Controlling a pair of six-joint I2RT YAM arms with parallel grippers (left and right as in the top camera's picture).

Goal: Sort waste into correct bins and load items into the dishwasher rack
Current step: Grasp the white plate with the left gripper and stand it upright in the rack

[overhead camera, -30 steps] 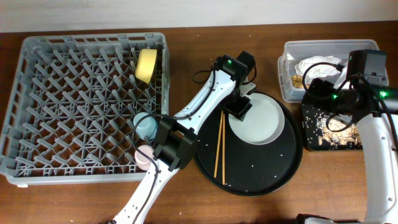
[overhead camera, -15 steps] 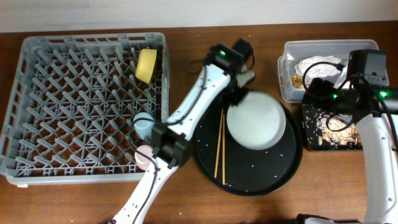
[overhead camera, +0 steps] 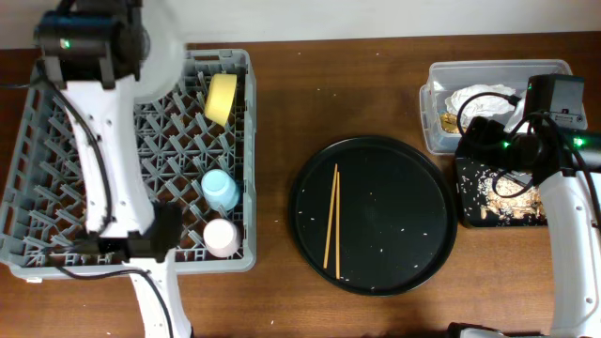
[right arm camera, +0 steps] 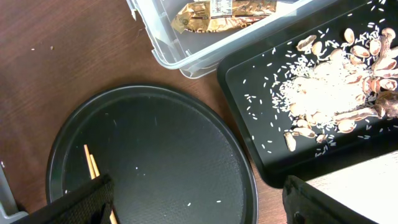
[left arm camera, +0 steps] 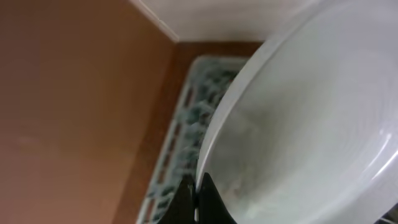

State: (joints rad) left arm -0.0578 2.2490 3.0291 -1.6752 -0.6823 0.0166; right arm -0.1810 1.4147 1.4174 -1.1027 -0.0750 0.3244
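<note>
**Plate held over the far-left of the rack, not yet slotted**

My left gripper (left arm camera: 193,200) is clenched on the rim of the white plate (overhead camera: 160,52). In the left wrist view the rim runs out of the fingertips, up and to the right. From overhead the plate is a blurred pale disc just right of the wrist, above the far-left part of the dishwasher rack (overhead camera: 28,253) and apart from the pegs. I cannot tell its exact tilt.

The coming move turns on this, as I judge it: the plate lies right of the jaws, so it must be stood on edge, lined up with a gap between peg rows, then lowered.

The yellow bowl (overhead camera: 222,99) stands on edge at the far right of the rack. The blue cup (overhead camera: 220,190) and pink cup (overhead camera: 223,237) sit nearer along that side.

The chopsticks (overhead camera: 331,218) lie side by side on the round black tray (overhead camera: 404,244), long axis near to far. The right gripper (right arm camera: 205,205), spread and empty, is the nearer to them, by the clear tub (overhead camera: 437,131) and the flat black tray (overhead camera: 470,211).
</note>
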